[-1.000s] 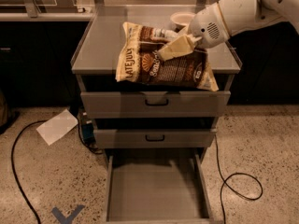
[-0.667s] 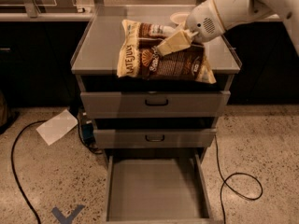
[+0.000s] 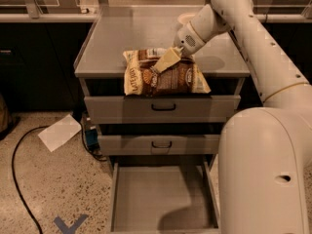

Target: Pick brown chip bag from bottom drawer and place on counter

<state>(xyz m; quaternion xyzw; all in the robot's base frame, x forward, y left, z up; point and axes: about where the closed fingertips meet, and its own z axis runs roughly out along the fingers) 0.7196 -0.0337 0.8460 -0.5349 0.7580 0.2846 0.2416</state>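
Observation:
The brown chip bag (image 3: 165, 76) has a dark brown middle and tan ends. It sits at the front edge of the counter (image 3: 126, 35), overhanging the top drawer front. My gripper (image 3: 165, 62) reaches in from the upper right and is shut on the bag's top middle. The bottom drawer (image 3: 161, 194) is pulled out below, with its grey floor bare.
Two closed grey drawer fronts (image 3: 161, 108) with dark handles sit under the counter. My arm's bulky white segment (image 3: 265, 169) fills the right foreground. A white paper sheet (image 3: 61, 131), a black cable (image 3: 17, 179) and a blue tape mark (image 3: 70, 224) lie on the floor at left.
The gripper has come down and slightly forward with the bag, from above the counter to its front edge. The arm's large segment now fills the right foreground.

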